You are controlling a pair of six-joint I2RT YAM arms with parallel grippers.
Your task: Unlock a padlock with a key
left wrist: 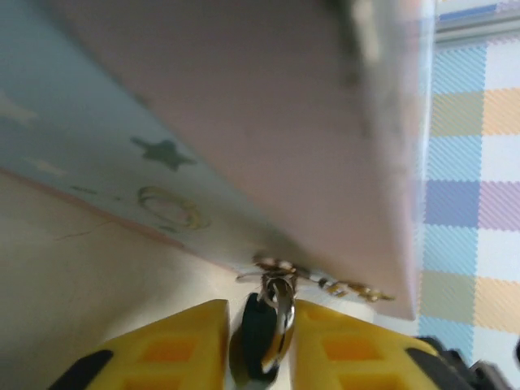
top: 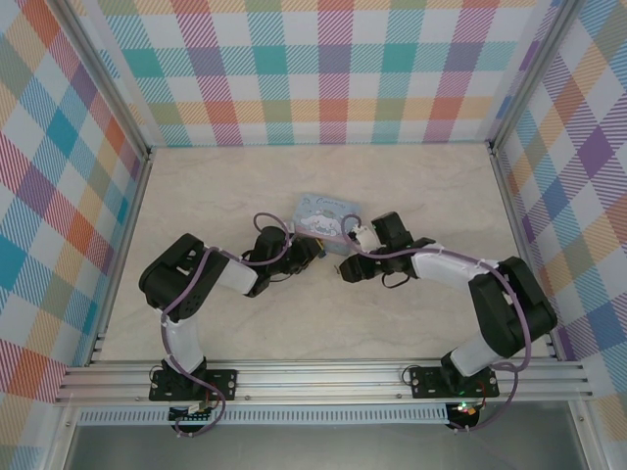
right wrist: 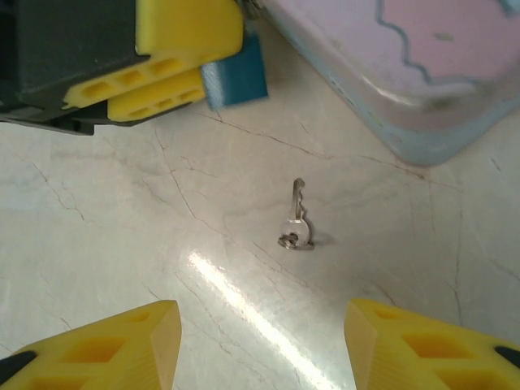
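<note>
The teal-blue padlock (right wrist: 236,76) is pinched in my left gripper (left wrist: 260,315), which is shut on it just above the table beside the tin. In the left wrist view its dark body (left wrist: 257,335) and silvery shackle (left wrist: 282,313) stand between the yellow fingers. The small grey key (right wrist: 296,219) lies flat and free on the marble table, with a small ring at its head. My right gripper (right wrist: 262,310) hovers over the key, open wide, with the key ahead of its fingertips. In the top view both grippers (top: 315,251) (top: 346,264) meet just in front of the tin.
The pale blue tin with a cartoon picture (top: 327,211) lies right behind both grippers, its corner (right wrist: 422,106) close to the key. The left gripper's yellow fingers (right wrist: 166,85) sit left of and beyond the key. Checked walls (top: 333,69) enclose the table.
</note>
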